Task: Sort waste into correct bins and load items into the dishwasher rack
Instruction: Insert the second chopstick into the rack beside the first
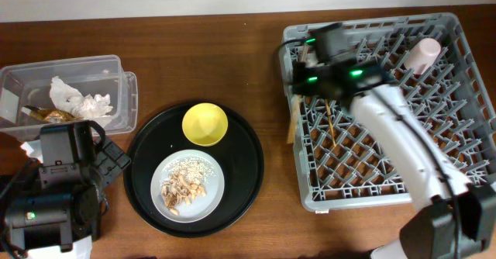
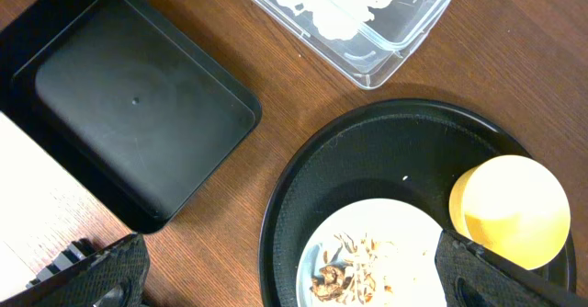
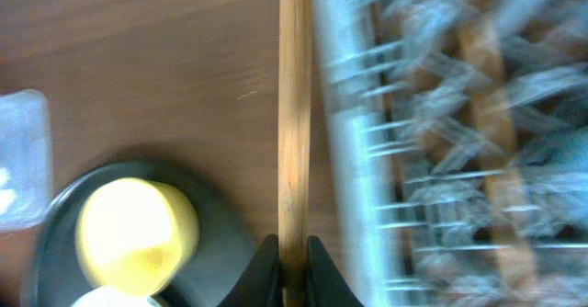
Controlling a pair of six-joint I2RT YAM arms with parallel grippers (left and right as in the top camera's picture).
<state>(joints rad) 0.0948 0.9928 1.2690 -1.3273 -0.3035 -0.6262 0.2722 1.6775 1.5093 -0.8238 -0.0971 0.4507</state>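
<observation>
My right gripper (image 1: 301, 79) (image 3: 294, 263) is shut on one wooden chopstick (image 3: 294, 105), which hangs just outside the left wall of the grey dishwasher rack (image 1: 372, 189) (image 3: 367, 160). The chopstick also shows in the overhead view (image 1: 292, 123). A second chopstick (image 1: 331, 123) lies inside the rack. A pink cup (image 1: 425, 54) stands in the rack's far right. The yellow bowl (image 1: 204, 124) (image 2: 514, 210) and the pale plate (image 1: 211, 195) (image 2: 386, 220) with food scraps (image 1: 184, 185) sit on the round black tray. My left gripper (image 2: 294, 284) is open above the tray's left edge. No light-blue cup shows.
The clear tub (image 1: 116, 67) (image 2: 404, 31) at the far left holds white tissue (image 1: 77, 98) and a brown wrapper (image 1: 54, 115). The shallow black bin (image 2: 129, 114) lies beside it, hidden under my left arm in the overhead view. The round black tray (image 1: 248, 158) fills the table's middle.
</observation>
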